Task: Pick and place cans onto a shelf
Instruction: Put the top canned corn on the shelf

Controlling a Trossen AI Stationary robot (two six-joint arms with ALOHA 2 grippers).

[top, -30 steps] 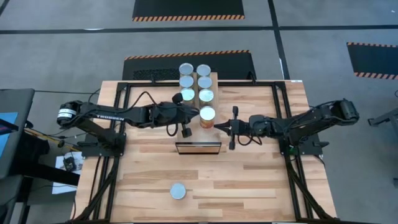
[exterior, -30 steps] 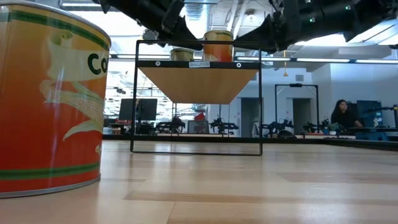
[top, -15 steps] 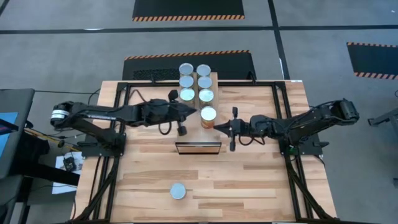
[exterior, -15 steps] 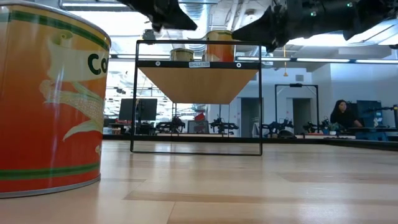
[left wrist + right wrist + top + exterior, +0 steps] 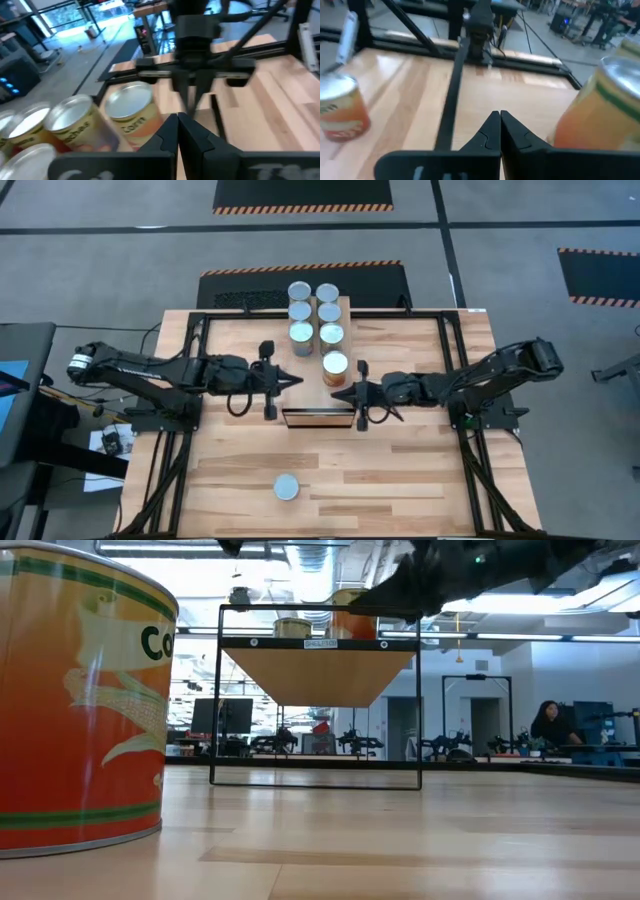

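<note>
The shelf (image 5: pixel 318 418) is a long light-wood board at mid-table, raised on a thin black wire frame and open underneath. Several cans stand on its top in two rows (image 5: pixel 315 312); the nearest one (image 5: pixel 335 364) has an orange label. One more can (image 5: pixel 286 487) stands on the table near the front and looms large in the low view (image 5: pixel 80 700). My left gripper (image 5: pixel 297 380) is shut and empty, its fingertips over the shelf's near left part. My right gripper (image 5: pixel 337 392) is shut and empty over the shelf's near right part, beside the nearest can (image 5: pixel 600 115), with a gap between them.
Black frame rails (image 5: pixel 190 370) run along the table's left, right and far sides. The two grippers point at each other across the shelf, close together. Bare tabletop (image 5: pixel 400 470) lies in front of the shelf. A person sits far off in the room (image 5: pixel 548 725).
My left gripper, still shut, has drawn away from the cans on the shelf, moving toward the table's near edge and rising. My right gripper, shut throughout, has moved a little toward the table's left, over the shelf's near end. The cans have stayed in place.
</note>
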